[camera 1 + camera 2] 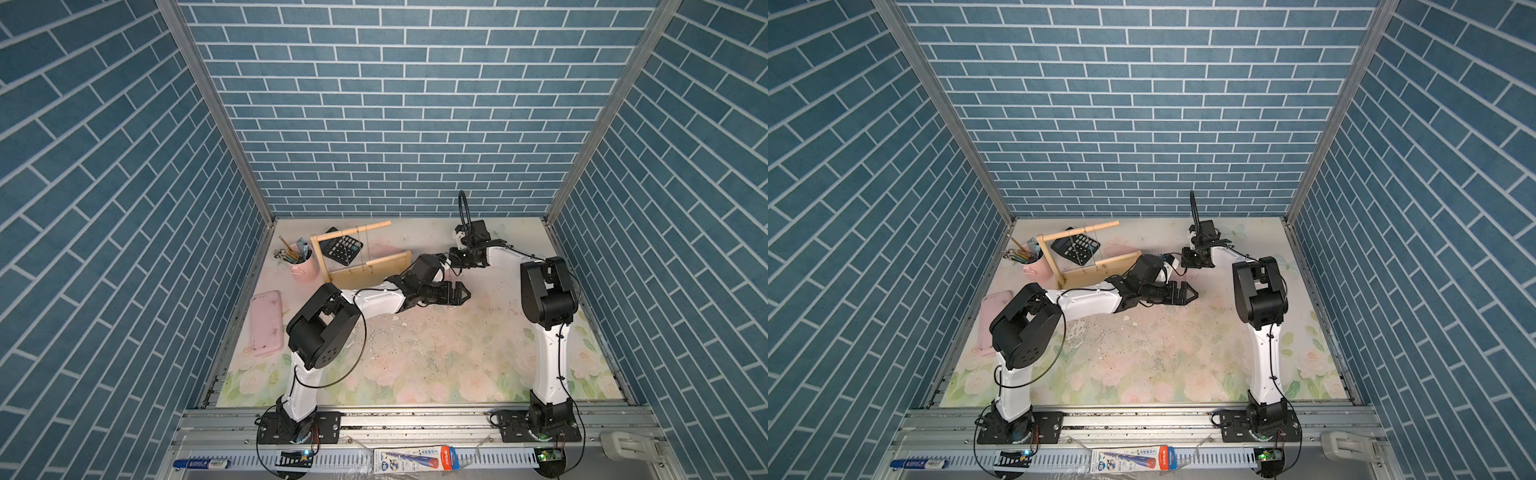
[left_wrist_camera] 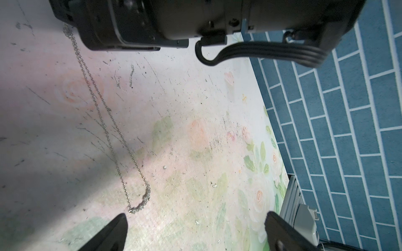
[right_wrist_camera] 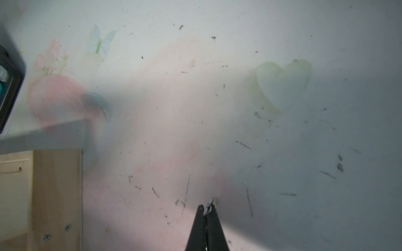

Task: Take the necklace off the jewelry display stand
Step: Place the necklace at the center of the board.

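The pale wooden jewelry display stand (image 1: 376, 268) (image 1: 1100, 270) stands at the back left of the table, and thin chains still hang from its dowel bars. Its base corner (image 3: 57, 195) shows in the right wrist view. My right gripper (image 3: 208, 207) is shut on the silver necklace's chain, to the right of the stand. In the left wrist view the necklace (image 2: 146, 195) trails from that gripper along the table as a long double strand, and its curved pendant lies on the table. My left gripper (image 2: 196, 219) (image 1: 463, 293) is open with nothing in it, one fingertip (image 2: 118, 228) near the pendant.
A pink pencil cup (image 1: 303, 268) and a black calculator (image 1: 343, 249) stand beside and behind the stand. A flat pink case (image 1: 266, 328) lies at the table's left edge. Blue brick walls (image 2: 348, 130) close in three sides of the worn floral mat (image 1: 436, 353).
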You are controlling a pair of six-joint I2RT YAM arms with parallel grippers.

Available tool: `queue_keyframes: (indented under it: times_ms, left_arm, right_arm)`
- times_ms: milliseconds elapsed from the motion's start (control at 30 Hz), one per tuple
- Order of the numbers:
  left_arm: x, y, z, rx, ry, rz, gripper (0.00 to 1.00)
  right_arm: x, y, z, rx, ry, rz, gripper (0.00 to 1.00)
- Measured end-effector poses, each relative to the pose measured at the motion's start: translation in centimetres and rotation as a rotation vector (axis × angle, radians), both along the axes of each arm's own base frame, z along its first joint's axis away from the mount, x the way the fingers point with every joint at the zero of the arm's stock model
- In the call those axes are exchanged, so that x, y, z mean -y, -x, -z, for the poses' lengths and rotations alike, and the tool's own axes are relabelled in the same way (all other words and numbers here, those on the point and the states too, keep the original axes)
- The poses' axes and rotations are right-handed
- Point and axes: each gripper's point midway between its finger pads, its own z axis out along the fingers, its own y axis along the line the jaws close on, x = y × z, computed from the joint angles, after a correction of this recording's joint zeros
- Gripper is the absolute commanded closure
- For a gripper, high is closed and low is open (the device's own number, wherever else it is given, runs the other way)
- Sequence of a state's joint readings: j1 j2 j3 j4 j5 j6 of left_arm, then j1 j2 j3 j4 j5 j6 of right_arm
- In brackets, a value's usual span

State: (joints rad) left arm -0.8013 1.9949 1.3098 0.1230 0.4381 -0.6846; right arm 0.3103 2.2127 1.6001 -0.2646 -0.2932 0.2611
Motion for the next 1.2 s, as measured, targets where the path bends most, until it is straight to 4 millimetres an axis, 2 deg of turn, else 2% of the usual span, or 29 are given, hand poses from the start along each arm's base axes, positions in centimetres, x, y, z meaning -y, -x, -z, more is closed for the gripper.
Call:
queue_keyframes:
  times_ms: [1200]
  left_arm:
    - [-0.5,0.3,0.8,-0.012,-0.015,-0.004,0.01]
  right_arm:
    - [-0.3,-1.4,0.7,-0.026,-0.059,0.047,1.00]
